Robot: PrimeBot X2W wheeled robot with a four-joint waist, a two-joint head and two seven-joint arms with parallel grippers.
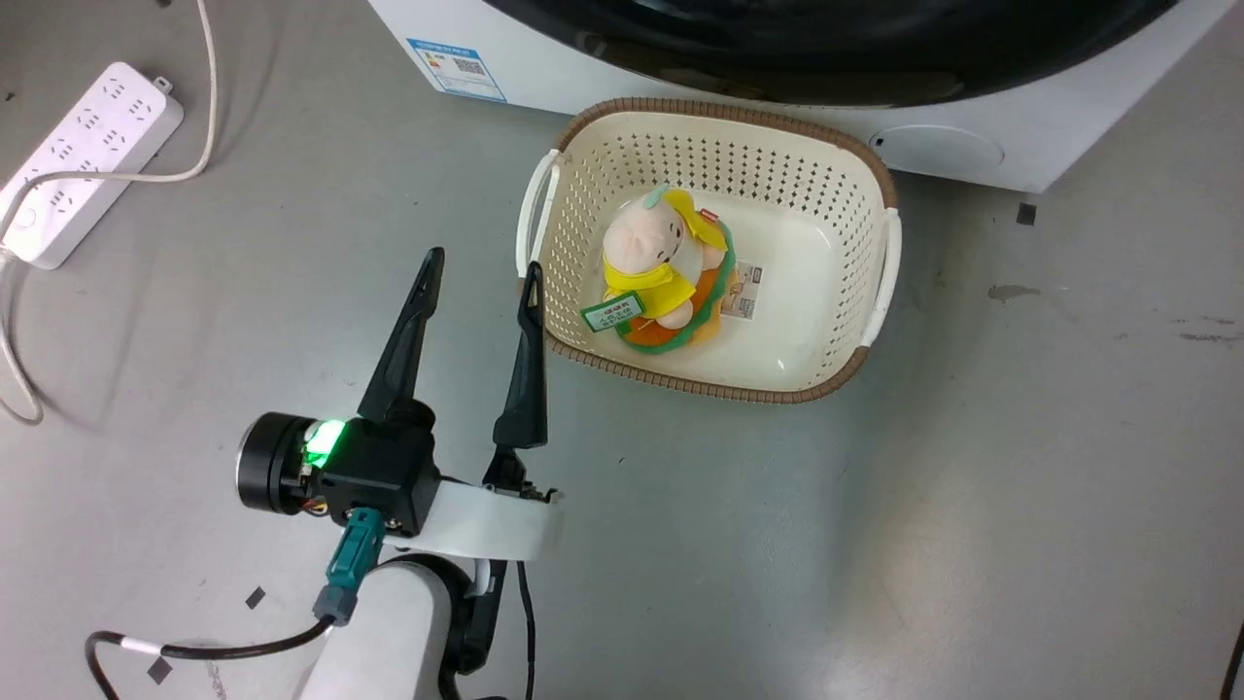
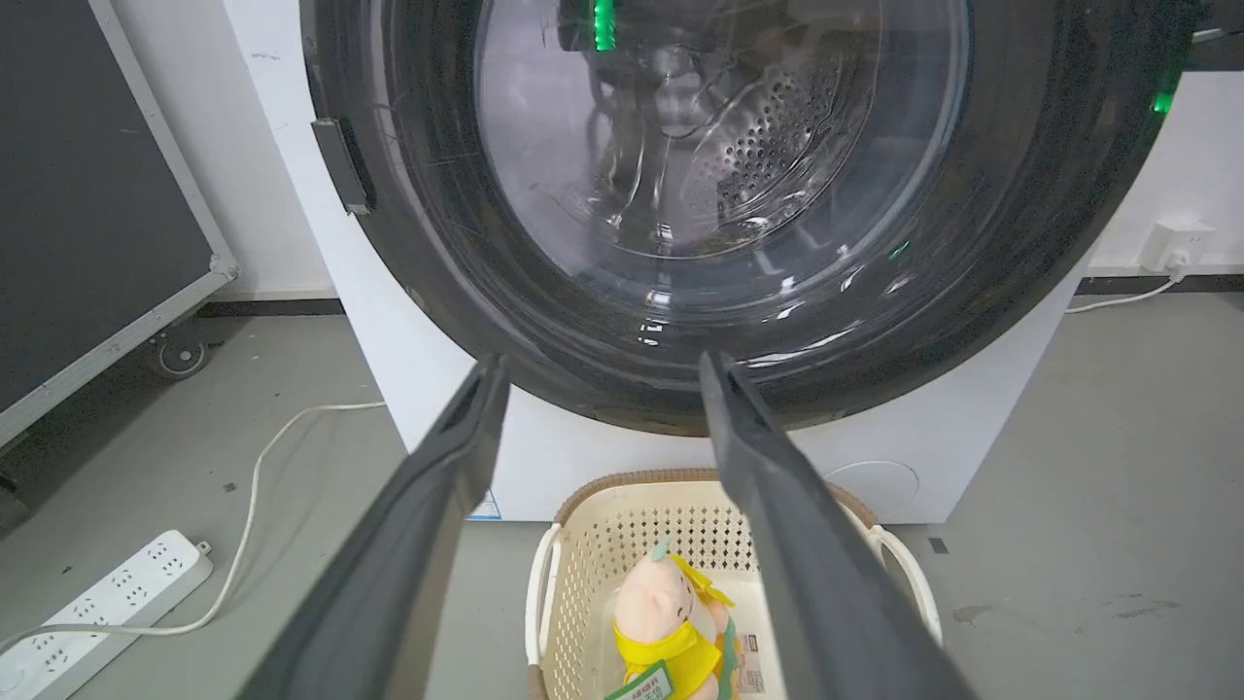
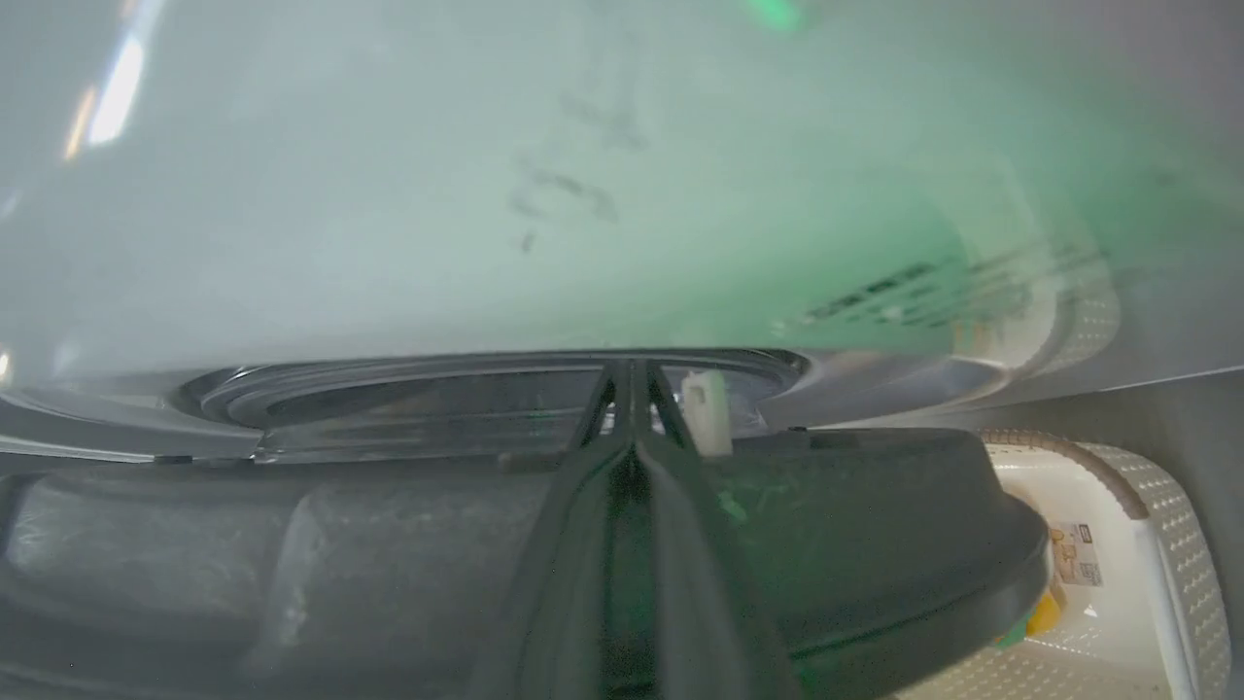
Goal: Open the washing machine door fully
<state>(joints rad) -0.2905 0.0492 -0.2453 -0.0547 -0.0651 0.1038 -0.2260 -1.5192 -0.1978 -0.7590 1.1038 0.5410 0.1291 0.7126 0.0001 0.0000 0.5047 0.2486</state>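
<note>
We see a grey concrete floor (image 1: 972, 486) carrying a white washing machine (image 1: 1079, 117), a cream perforated laundry basket (image 1: 758, 160) just before it, and a white power strip (image 1: 87, 146) well to the left.

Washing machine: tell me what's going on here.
The robot is working on the door. In the right wrist view, the right gripper, fingers together, is tucked in at the door's dark rim, between it and the machine's white front. The door looks ajar there, but not fully open. The left gripper hangs open and empty over the floor, beside a basket holding a plush toy.
</note>
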